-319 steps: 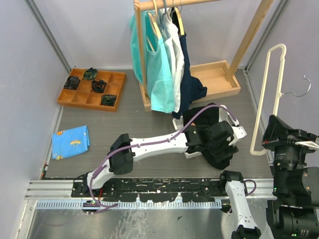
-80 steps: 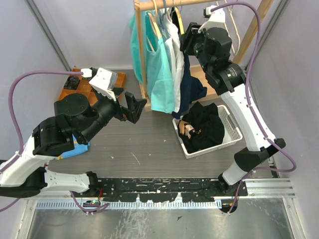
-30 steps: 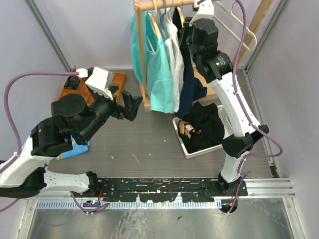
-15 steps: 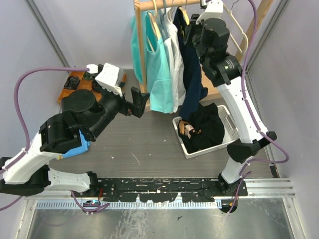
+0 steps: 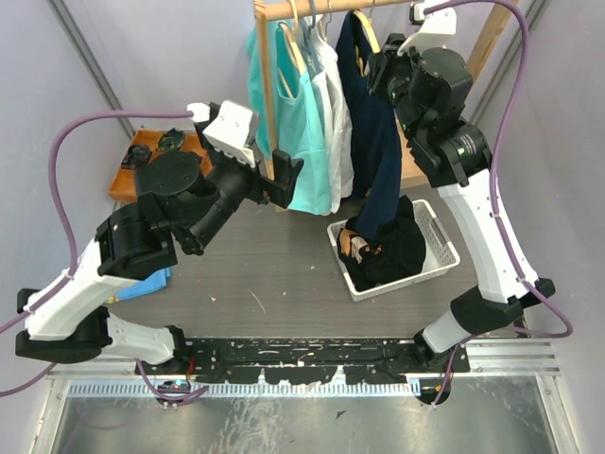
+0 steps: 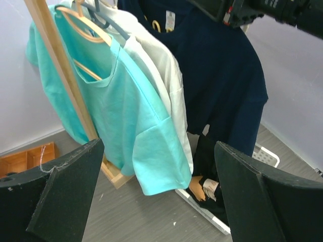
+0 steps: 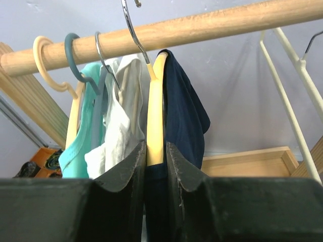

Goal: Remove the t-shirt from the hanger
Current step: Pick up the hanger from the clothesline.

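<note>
A navy t-shirt (image 5: 375, 123) hangs on a pale wooden hanger (image 7: 155, 116), drawn a little to the right of the other garments on the rail (image 7: 212, 22). My right gripper (image 7: 155, 146) is shut on the hanger's arm just below its neck, with the shirt's collar between the jaws too. The wire hook (image 7: 132, 27) crosses the rail; whether it rests on it I cannot tell. The shirt's hem hangs above the white basket (image 5: 442, 236). My left gripper (image 6: 159, 146) is wide open and empty, in front of the teal shirt (image 6: 126, 111), left of the navy t-shirt (image 6: 227, 75).
A white shirt (image 6: 161, 65) hangs between the teal and navy ones. The basket holds dark clothes. The rack's wooden post (image 5: 267, 95) stands beside my left gripper (image 5: 284, 175). A bare white hanger hangs at the right. A compartment tray (image 5: 142, 156) lies far left.
My right gripper carried the hanger and navy t-shirt rightward, away from the white shirt. My left arm swung up and right, closer to the teal shirt.
</note>
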Robot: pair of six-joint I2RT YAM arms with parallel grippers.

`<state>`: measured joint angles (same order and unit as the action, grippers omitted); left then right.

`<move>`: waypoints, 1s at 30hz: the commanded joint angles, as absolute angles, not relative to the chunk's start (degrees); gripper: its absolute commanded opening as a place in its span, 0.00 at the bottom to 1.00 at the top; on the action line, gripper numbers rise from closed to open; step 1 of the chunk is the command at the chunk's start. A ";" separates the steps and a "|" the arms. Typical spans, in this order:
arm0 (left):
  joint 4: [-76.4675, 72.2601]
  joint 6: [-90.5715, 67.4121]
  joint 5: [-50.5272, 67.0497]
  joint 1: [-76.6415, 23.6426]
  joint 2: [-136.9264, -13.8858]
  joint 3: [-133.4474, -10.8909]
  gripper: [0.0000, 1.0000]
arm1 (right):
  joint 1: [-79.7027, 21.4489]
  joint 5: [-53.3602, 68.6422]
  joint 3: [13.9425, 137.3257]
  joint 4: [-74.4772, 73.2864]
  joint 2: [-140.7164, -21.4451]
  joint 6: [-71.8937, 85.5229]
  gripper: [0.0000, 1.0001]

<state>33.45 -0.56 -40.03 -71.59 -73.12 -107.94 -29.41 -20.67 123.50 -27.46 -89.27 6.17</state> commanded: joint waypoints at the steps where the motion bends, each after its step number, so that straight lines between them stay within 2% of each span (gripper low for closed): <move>1: 30.48 2.88 -40.00 -70.90 -76.20 -112.14 0.98 | -29.27 -18.64 120.94 -20.48 -83.09 7.70 0.01; 12: 33.47 3.33 -35.19 -68.03 -85.32 -123.69 0.98 | -29.35 -16.28 109.27 -19.30 -73.35 9.95 0.01; 30: 33.34 -3.03 -17.96 -56.97 -103.23 -140.07 0.98 | -29.47 -14.41 101.01 -22.84 -60.21 10.90 0.01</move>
